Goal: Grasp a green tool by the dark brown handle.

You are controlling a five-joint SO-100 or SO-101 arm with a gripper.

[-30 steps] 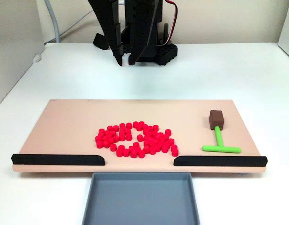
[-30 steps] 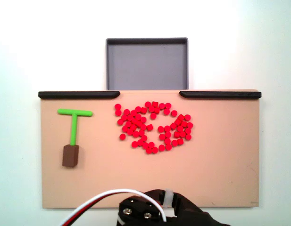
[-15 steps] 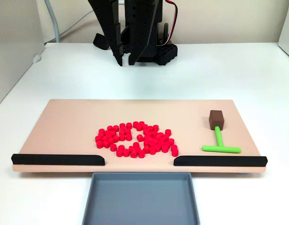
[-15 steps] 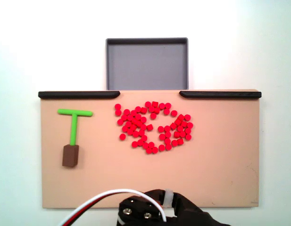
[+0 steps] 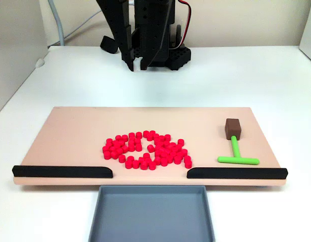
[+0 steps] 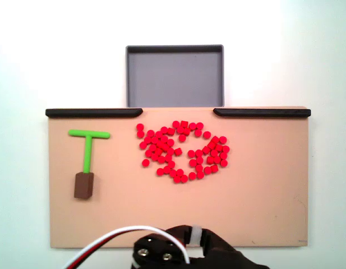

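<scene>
The gripper (image 5: 136, 66) hung at top centre, fingers slightly parted and empty, well apart from the green tool (image 5: 236, 154) and its dark brown handle (image 5: 232, 128) at right.

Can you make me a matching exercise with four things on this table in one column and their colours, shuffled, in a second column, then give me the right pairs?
Things:
1. tool's T-shaped rods
2. handle block
3. small cylinders
4. tray

Colours:
A. red
B. grey
C. lime green
D. dark brown

Pairs: 1-C, 2-D, 3-A, 4-B
</scene>
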